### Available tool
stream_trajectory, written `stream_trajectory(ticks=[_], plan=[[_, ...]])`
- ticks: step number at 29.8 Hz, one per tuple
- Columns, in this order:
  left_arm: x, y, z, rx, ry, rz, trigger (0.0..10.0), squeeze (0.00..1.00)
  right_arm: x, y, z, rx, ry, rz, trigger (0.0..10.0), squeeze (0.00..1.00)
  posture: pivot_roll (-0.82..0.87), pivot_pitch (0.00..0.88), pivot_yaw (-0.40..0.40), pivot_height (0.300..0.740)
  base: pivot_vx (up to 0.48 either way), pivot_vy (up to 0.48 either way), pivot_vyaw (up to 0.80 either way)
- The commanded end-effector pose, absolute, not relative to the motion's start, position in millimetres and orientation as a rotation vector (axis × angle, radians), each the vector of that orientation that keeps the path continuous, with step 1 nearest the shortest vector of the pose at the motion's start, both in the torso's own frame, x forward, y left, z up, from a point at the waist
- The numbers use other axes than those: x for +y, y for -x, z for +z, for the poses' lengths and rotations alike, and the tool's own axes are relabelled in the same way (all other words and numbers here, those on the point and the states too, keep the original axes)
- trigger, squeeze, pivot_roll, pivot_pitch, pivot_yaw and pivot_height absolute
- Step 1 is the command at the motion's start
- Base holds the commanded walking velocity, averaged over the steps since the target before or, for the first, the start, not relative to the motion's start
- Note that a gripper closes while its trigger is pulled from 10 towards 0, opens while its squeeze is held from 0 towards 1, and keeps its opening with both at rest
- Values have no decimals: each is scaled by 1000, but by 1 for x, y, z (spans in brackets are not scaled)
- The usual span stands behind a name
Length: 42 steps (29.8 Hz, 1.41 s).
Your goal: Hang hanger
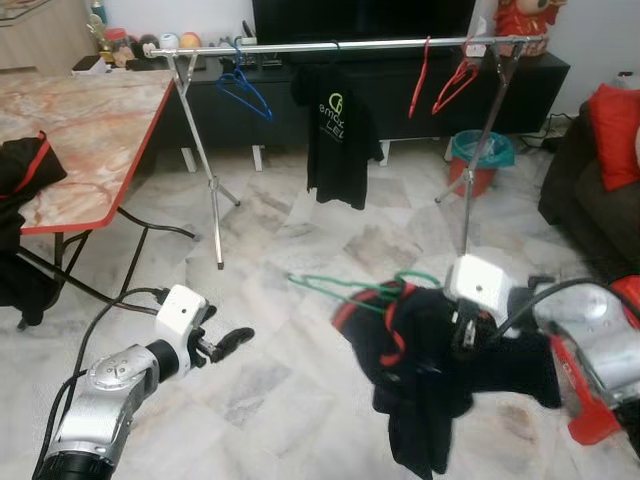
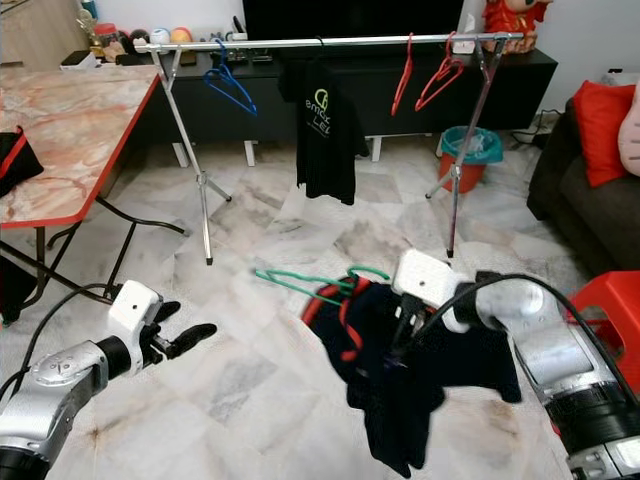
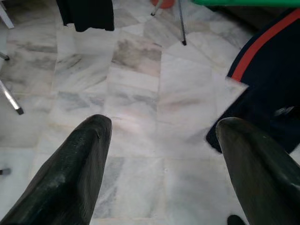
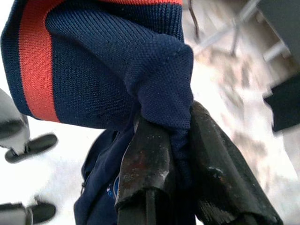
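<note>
Hanger (image 1: pixel 345 290), green, rides inside a dark garment (image 1: pixel 430 370) held low, well short of the rail (image 1: pixel 350 45). Right gripper (image 4: pixel 176 154) jaws pinch only fabric, so the hanger could slide out. Left gripper (image 3: pixel 161 154) jaws are spread, holding nothing.

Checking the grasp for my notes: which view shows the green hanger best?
The right eye view: the green hanger shows its hook and arm above the dark garment held by the right gripper. The left eye view shows much the same. The left wrist view catches a green sliver.
</note>
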<state>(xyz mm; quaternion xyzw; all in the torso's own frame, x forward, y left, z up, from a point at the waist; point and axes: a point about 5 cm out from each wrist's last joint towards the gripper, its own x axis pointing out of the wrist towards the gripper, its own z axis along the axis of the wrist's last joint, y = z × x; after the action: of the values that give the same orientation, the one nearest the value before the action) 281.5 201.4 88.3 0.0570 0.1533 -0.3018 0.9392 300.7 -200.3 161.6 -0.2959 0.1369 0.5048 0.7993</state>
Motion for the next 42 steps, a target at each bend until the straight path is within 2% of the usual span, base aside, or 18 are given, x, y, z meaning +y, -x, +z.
stream_trajectory(ticks=[1,6,12,20,30,42], plan=[[192,-284,96,284,-97,-665,10000,0,-192,-302,174,236,630,1125,10000,0,-78,0,-3,740,0,0,0],[170,-286,107,242,-53,-791,10000,0,-181,-299,173,222,621,1238,10000,0,-73,0,-11,740,0,0,0],[166,-284,112,263,-51,-879,10000,0,-176,-300,177,195,601,1292,10000,0,-68,0,-15,740,0,0,0],[168,-283,115,268,-47,-894,10000,0,-167,-304,203,60,501,1332,10000,0,-65,0,-15,740,0,0,0],[180,-290,115,248,-58,-784,10000,0,-169,-304,196,96,518,1335,10000,0,-64,0,-20,740,0,0,0],[173,-287,116,252,-23,-855,10000,0,-159,-302,217,-23,423,1393,10000,0,-68,0,-21,740,0,0,0]])
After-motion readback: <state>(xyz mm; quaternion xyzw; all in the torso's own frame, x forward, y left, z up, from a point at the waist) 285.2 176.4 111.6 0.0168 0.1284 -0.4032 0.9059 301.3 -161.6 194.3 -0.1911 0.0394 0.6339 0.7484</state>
